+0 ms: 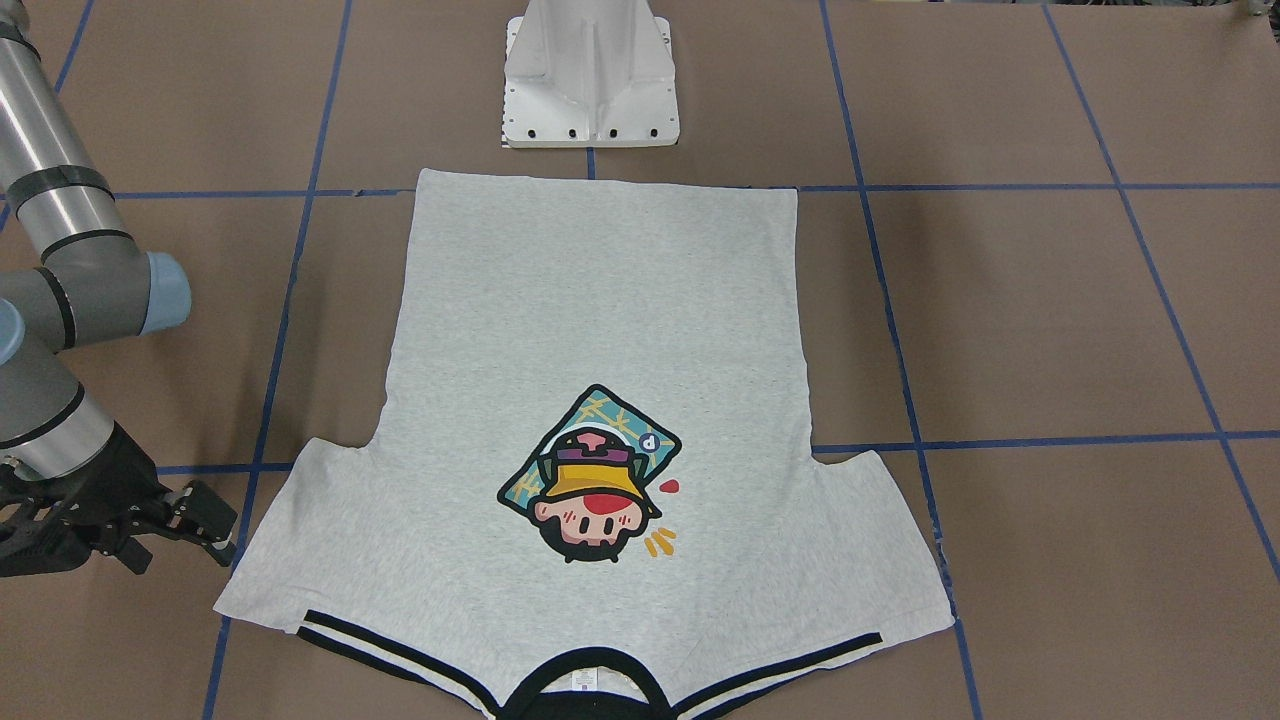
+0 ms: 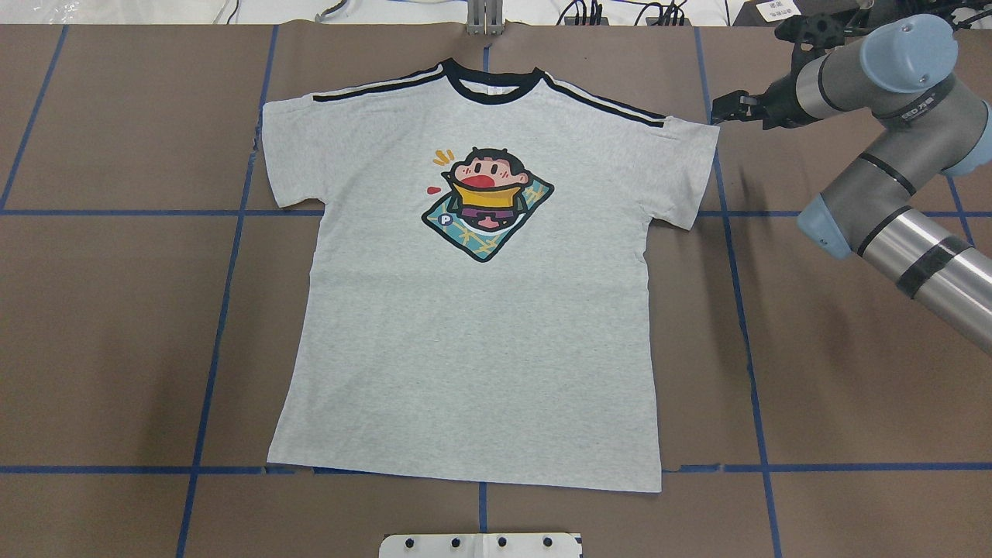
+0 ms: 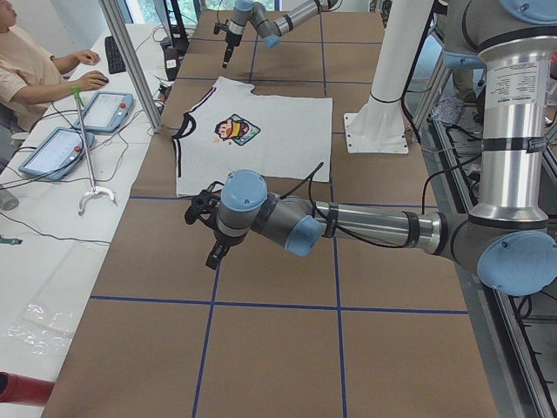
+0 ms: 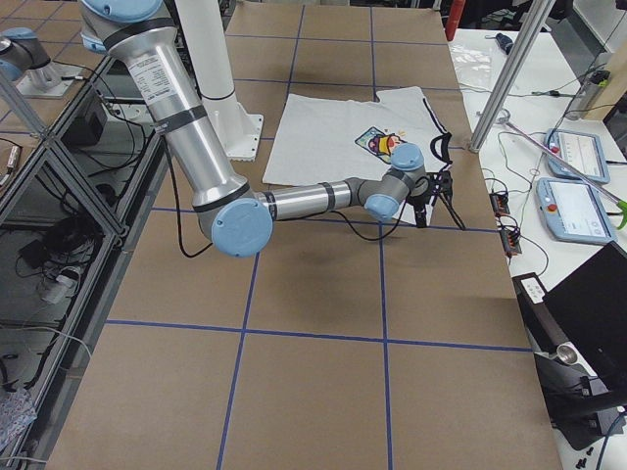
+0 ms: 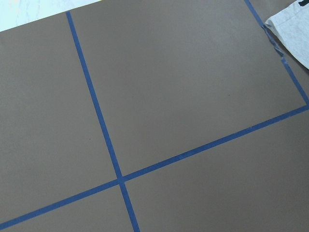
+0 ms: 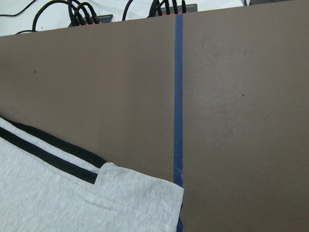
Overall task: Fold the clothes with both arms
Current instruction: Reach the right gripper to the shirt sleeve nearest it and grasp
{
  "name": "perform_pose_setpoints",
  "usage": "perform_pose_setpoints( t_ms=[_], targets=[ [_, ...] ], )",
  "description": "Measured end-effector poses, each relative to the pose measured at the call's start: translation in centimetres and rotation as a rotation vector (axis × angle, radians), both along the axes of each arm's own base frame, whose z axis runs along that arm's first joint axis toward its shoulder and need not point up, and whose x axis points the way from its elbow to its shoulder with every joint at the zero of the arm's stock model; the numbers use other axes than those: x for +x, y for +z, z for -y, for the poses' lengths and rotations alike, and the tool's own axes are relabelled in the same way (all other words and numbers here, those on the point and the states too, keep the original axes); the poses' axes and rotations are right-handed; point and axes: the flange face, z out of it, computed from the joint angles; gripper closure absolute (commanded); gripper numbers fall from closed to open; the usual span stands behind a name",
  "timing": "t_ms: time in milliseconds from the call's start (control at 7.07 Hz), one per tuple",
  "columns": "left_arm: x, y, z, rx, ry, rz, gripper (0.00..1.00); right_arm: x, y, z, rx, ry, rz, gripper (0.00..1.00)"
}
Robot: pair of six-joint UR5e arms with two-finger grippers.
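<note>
The clothes are one light grey T-shirt (image 2: 473,349) lying flat and face up on the brown table, with the cartoon print (image 2: 487,203) showing and the black neckband (image 2: 493,84) at the far edge. My right gripper (image 2: 717,110) hovers just beyond the shirt's right sleeve (image 2: 682,167) without touching it, and its fingers look open and empty (image 1: 222,528). The right wrist view shows that sleeve corner (image 6: 72,198) below. My left gripper (image 3: 211,248) hangs over bare table off the shirt's left side. It appears only in the exterior left view, where it is empty, but I cannot tell whether it is open or closed.
The white pedestal base (image 1: 590,80) stands at the robot's edge, just behind the shirt hem. Blue tape lines (image 2: 225,310) grid the table. A person (image 3: 26,70) sits at a side bench with control pendants (image 3: 104,109) and cables, behind a metal post (image 3: 130,61).
</note>
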Motion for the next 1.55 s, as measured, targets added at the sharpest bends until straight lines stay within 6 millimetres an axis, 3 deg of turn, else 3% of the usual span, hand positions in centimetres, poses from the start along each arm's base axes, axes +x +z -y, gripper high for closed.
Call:
perform_pose_setpoints(
  t_ms=[283, 707, 989, 1272, 1555],
  targets=[
    [0.3, -0.1, -0.1, 0.011, 0.008, 0.001, 0.00, -3.0, 0.3, -0.1, -0.021, 0.074, 0.003, 0.01],
    [0.4, -0.2, -0.1, 0.020, 0.009, 0.006, 0.00, -5.1, 1.4, 1.6, -0.026, 0.163, -0.027, 0.18],
    [0.5, -0.2, 0.0, 0.035, 0.009, 0.006, 0.00, -5.6, 1.7, 2.4, -0.031, 0.179, -0.044, 0.55],
    [0.5, -0.3, 0.0, 0.040, 0.010, 0.007, 0.00, -5.7, 2.0, 2.6, -0.035, 0.182, -0.051, 0.61],
    [0.6, -0.4, 0.0, 0.042, 0.010, 0.006, 0.00, -5.6, 2.1, 2.5, -0.039, 0.182, -0.050, 0.99]
  ],
)
